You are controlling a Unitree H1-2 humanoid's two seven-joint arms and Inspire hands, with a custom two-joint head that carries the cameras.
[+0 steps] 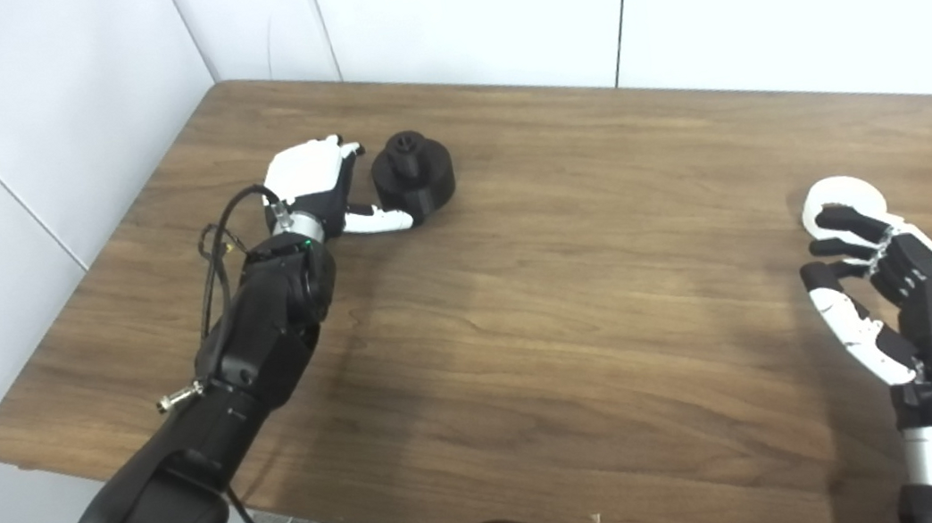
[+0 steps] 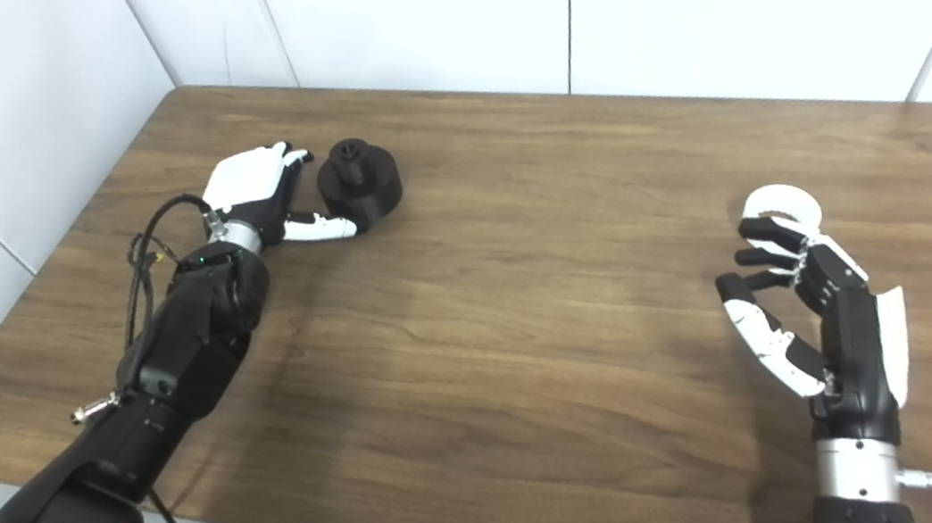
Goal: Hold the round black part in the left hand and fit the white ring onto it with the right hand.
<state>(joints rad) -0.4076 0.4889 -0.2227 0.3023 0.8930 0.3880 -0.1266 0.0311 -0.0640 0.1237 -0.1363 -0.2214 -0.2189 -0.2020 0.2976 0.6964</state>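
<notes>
On wooden table (image 1: 579,300), black part (image 1: 413,176) beside left hand (image 1: 316,182), white ring (image 1: 845,198) behind right hand (image 1: 894,295)

Wooden table (image 1: 579,300), white panelled walls (image 1: 468,0) — corner

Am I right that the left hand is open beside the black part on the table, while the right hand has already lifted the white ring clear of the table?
Not quite. The right hand is partly closed, its fingers in front of the white ring, which lies on the table; the right eye view shows this. The left hand is open beside the black part, as you said.
</notes>
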